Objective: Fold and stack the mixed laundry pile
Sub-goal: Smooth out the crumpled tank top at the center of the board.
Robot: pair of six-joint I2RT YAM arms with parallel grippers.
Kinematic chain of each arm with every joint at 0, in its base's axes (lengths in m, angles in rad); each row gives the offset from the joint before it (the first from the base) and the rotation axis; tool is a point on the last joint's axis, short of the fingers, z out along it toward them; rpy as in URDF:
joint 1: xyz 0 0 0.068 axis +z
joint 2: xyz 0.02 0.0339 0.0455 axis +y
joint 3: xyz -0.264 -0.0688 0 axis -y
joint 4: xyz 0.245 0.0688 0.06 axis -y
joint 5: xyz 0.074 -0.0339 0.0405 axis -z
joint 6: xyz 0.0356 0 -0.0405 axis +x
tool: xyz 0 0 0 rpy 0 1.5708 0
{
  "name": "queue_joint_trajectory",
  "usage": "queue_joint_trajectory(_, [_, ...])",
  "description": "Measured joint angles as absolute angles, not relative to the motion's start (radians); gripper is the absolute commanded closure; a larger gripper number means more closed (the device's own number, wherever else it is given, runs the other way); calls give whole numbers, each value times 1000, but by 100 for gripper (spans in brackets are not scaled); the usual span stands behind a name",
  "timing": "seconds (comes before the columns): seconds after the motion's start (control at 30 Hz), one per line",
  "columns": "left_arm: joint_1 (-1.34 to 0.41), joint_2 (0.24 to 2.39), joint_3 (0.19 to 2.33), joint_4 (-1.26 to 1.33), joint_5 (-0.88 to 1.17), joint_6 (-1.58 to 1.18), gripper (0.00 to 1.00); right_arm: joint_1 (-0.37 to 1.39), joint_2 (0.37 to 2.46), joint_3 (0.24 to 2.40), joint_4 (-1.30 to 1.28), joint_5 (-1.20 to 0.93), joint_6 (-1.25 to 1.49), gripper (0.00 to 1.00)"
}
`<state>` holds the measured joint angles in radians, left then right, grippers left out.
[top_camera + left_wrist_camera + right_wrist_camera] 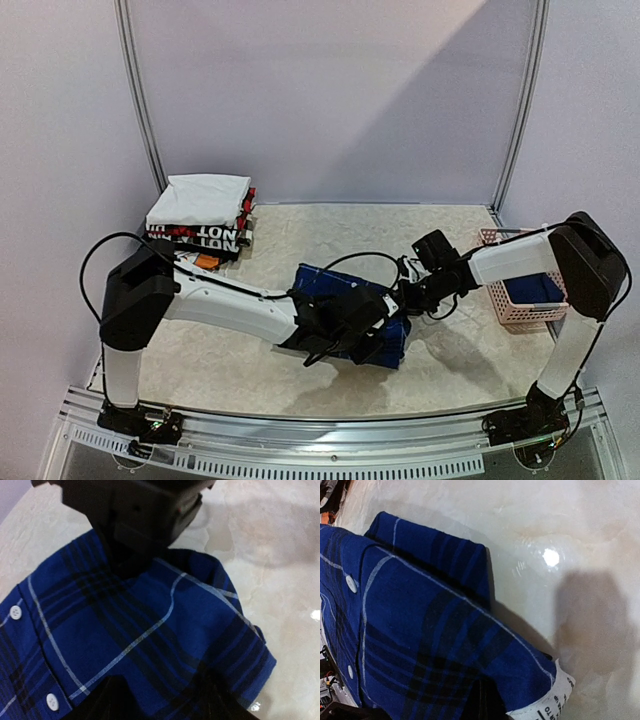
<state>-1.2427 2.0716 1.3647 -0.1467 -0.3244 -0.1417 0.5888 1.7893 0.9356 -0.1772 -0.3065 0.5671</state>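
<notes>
While both arms meet over the middle of the pale marbled surface, a dark-blue plaid shirt with thin white lines lies bunched and partly folded between them.

The right fingers, coming in from the basket side, are clenched on the shirt's far edge. The wrist view shows cloth drawn up towards them beside a white sewn-in tag. The tag carries small black print, of which only "TO" can be made out.

The left fingers stand apart at the near side of the shirt, with a hump of plaid between them. Whether they pinch the cloth or only straddle it cannot be told.

White buttons run along the shirt's placket at the left of the left wrist view. A rounded, folded corner of the shirt rests on the surface to the right.

At the right edge sits a pink lattice basket with a navy garment lying inside it, well apart from the shirt. No print on it can be seen.

At the far left corner stands a stack of folded clothes, white on top and black beneath. The black layer bears white capitals that read roughly "LON" from the overhead view, apparently upside down. Other lettering on the stack is too small to read.
</notes>
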Motion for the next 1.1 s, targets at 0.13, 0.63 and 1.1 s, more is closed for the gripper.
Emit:
queue_joint_trajectory(0.13, [-1242,2114,1364,-115,-324,-165,42,589,1800,973,-200,-310,552,99])
queue_joint_trajectory(0.63, [-1222,1904,1299,-85,-313,-241,41,630,1743,1100,-291,-328,514,92])
queue_joint_trajectory(1.1, [-957,1889,1305,-143,-228,-236,50,662,1647,1025,-243,-299,549,91])
